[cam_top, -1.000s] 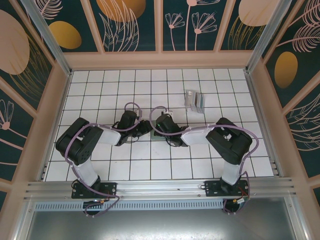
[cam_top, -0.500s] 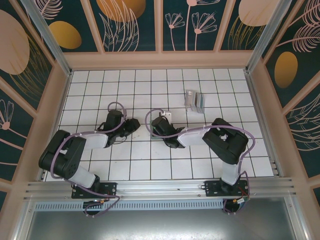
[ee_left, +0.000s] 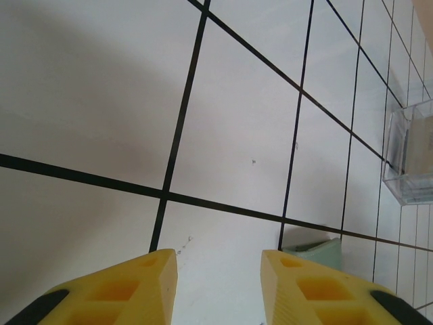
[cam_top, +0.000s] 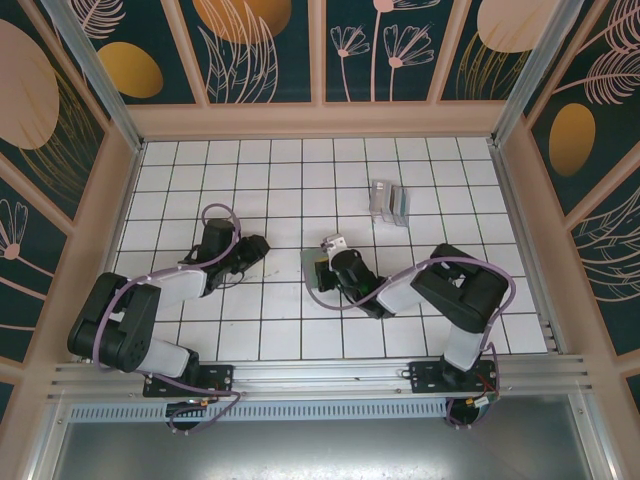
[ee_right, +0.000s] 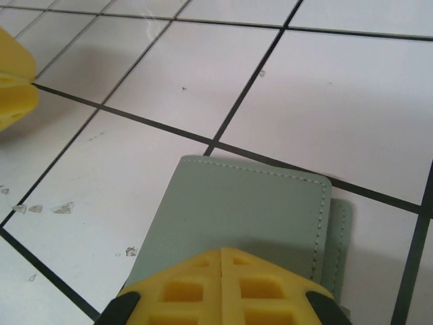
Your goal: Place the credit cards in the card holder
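- Top external view: one card holder (cam_top: 311,266), sage green and lying flat, sits near the middle of the white tiled tabletop (cam_top: 200,170).
- One cluster of credit cards (cam_top: 388,203) stands toward the far edge, right of centre and well apart from the holder. Grey and teal strips show, but their exact number cannot be told.
- Two hands are over the tabletop. The left hand (cam_top: 260,250) is left of the holder, apart from it; the right hand (cam_top: 325,274) is at the holder's near-right side.
- Left wrist view: the left hand (ee_left: 220,261) has its two yellow fingers spread, with bare tile between them. One corner of the card holder (ee_left: 314,249) shows just beyond the right finger, and one clear stand (ee_left: 413,156) shows at the right.
- Right wrist view: the right hand (ee_right: 222,261) has its fingers pressed together, tips over the near edge of the card holder (ee_right: 250,206). Whether they touch it cannot be told.
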### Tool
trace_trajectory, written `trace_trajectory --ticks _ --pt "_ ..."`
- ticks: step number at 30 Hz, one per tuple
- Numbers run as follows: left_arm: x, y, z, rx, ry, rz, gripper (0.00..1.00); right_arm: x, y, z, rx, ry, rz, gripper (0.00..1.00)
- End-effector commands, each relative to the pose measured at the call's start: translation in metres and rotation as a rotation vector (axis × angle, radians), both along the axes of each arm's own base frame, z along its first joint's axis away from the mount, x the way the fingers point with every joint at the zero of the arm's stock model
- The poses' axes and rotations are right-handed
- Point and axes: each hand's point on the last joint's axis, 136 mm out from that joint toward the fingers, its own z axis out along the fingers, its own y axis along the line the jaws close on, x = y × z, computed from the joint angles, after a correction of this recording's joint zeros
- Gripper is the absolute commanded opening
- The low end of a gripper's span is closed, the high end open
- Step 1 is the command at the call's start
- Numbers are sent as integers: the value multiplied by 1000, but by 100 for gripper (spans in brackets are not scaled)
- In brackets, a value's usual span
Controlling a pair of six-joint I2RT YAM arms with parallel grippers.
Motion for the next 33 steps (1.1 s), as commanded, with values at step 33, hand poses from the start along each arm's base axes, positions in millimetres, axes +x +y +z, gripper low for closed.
trace_trajectory --ticks 33 --pt "-6 14 24 -19 -87 32 43 11 7 29 89 51 197 0"
